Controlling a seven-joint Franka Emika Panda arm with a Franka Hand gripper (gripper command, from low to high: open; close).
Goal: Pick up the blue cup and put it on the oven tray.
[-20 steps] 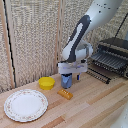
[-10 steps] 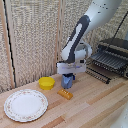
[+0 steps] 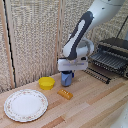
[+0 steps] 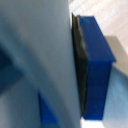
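Exterior view shows the gripper [image 3: 68, 75] lowered over the blue cup [image 3: 67, 78], which is lifted just off the wooden table [image 3: 95, 107] near its back edge, just beside the yellow bowl [image 3: 47, 82] and close to a small orange block [image 3: 65, 93]. Wrist view is filled by a blurred pale surface, with a dark finger pad [image 4: 80, 65] pressed flat against something blue, so I judge that the pincer is closed on the cup, holding it by its wall. The cup is already off the table. The step in hand seems to be the start of the lift; the placing is not yet done. The next move calls for raising the cup enough to pass above the front bars, then carrying it toward the exterior view's right to the oven tray [image 3: 102, 61], which sticks out of the toaster oven [image 3: 116, 50], and setting it upright on the bars. I count one blue cup, one yellow bowl, one orange block, one floral plate [image 3: 25, 105] near the front corner at the exterior view's left, one tray and one oven.
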